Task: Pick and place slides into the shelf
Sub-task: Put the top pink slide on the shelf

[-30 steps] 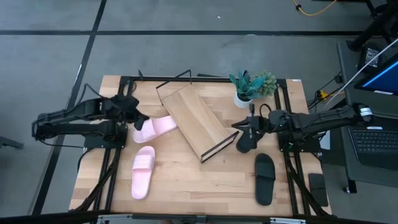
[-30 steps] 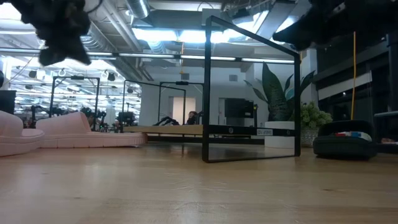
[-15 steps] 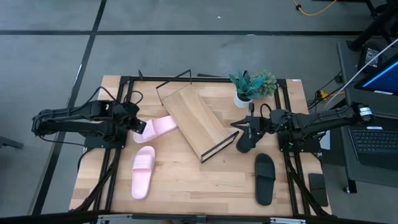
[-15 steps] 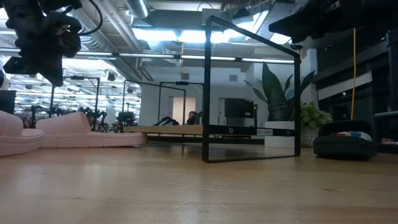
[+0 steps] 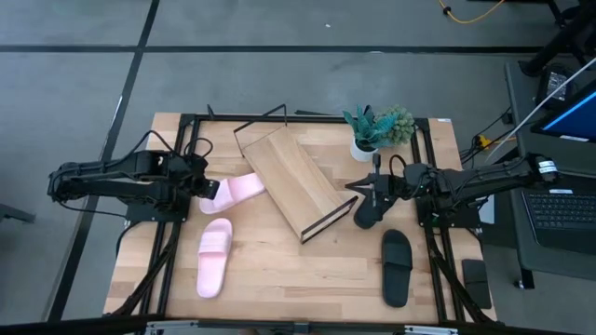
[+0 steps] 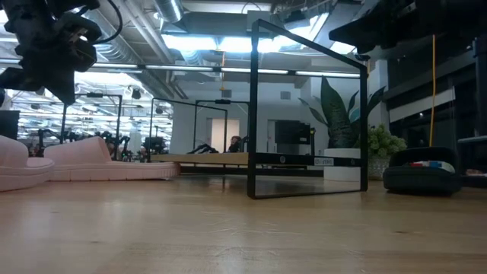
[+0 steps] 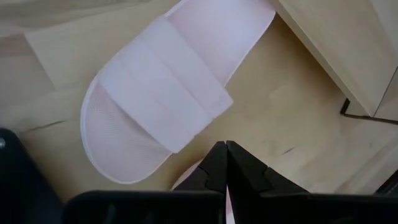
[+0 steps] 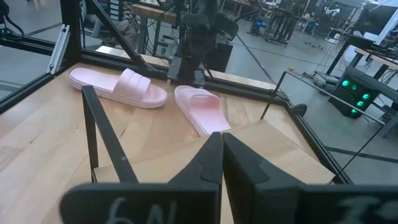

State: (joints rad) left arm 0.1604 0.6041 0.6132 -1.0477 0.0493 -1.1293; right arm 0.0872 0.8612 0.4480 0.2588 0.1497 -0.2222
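While the left gripper (image 7: 226,163) hangs pinched shut and empty, the pale pink wide-strap slide (image 7: 168,93) lies just ahead of its fingertips, long axis diagonal to them. The right gripper (image 8: 221,163) (also closed, empty) sits far from it, beyond the slanted light-wood shelf (image 5: 291,177), so left is nearer.

Non-task items on and around my table

Two potted plants (image 5: 375,128), one in a white pot, at my table's (image 5: 298,270) far edge; one open laptop (image 5: 563,167) beside it; grey floor (image 5: 279,74) all around.

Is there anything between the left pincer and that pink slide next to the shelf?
Nothing visible. The left pincer, shut and empty, hovers right at the end of the pink slide, which lies flat with open tabletop around it. The shelf sits just past the slide's far end, not in the path.
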